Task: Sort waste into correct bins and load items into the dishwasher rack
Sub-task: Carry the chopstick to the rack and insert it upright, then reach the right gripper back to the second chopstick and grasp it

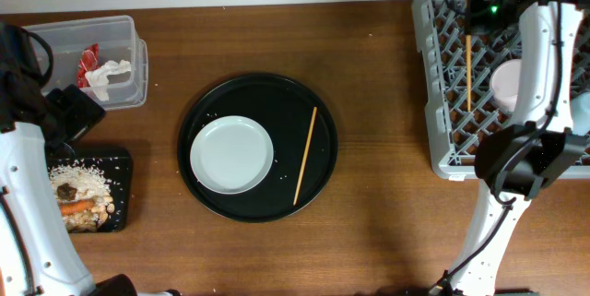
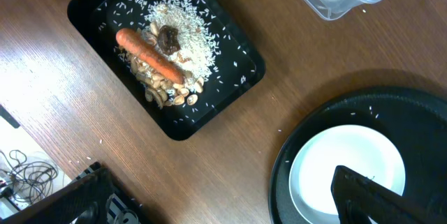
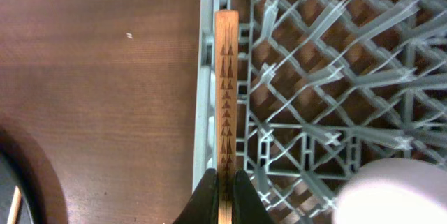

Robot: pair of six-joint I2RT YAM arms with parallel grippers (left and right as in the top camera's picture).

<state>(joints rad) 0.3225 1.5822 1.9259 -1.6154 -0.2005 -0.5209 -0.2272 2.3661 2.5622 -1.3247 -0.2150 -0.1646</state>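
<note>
My right gripper [image 3: 224, 179] is shut on a thin wooden chopstick [image 3: 226, 91] and holds it over the left edge of the grey dishwasher rack [image 1: 442, 84]. In the overhead view this chopstick [image 1: 468, 56] lies along the rack. A pinkish-white bowl [image 1: 507, 84] sits in the rack. The second chopstick [image 1: 305, 155] and a white plate [image 1: 231, 154] lie on the round black tray [image 1: 207, 112]. My left gripper [image 2: 220, 185] is open and empty above the table between the flat black tray [image 2: 237, 77] and the plate [image 2: 349, 168].
The flat black tray [image 1: 123, 162] holds rice scraps, an orange carrot [image 2: 149, 56] and a brown lump [image 2: 168, 38]. The clear tub [image 1: 129, 33] at the back left holds a red wrapper [image 1: 88, 59] and white tissue [image 1: 111, 73]. The right arm crosses the rack.
</note>
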